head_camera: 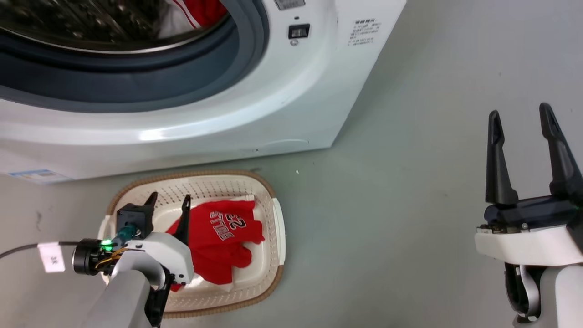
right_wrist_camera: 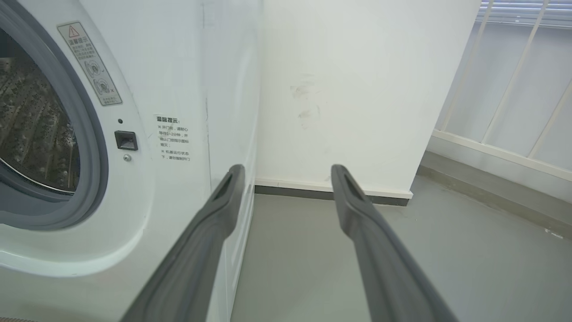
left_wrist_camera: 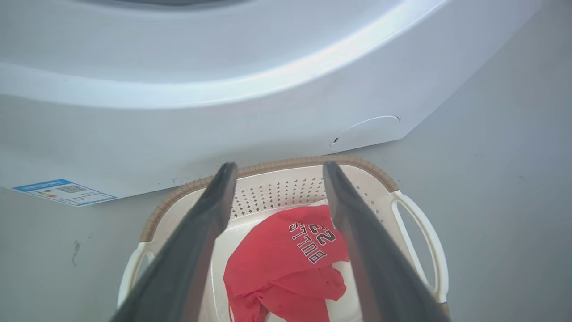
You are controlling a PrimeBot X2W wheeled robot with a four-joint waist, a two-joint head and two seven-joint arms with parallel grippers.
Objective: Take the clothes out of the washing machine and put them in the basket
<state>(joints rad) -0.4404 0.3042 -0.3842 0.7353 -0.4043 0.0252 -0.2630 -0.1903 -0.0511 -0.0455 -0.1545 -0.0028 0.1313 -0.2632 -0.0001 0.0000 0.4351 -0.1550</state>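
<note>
Hovering above the basket (head_camera: 200, 174), the left end effector (head_camera: 169, 197) is spread wide and holds nothing; the lettered red garment (head_camera: 218, 241) lies crumpled inside. The basket stands on the floor (head_camera: 410, 205) just before the washing machine (head_camera: 273, 114), likely to keep transfers short. A second red garment (head_camera: 205, 9) waits in the drum (head_camera: 91, 23). The right end effector (head_camera: 520, 111) hangs open and empty, well aside.

Grey floor (head_camera: 410, 136), white wall (right_wrist_camera: 348, 89) w/ dark skirting (right_wrist_camera: 313, 192), barred window (right_wrist_camera: 514, 89) adj.
</note>
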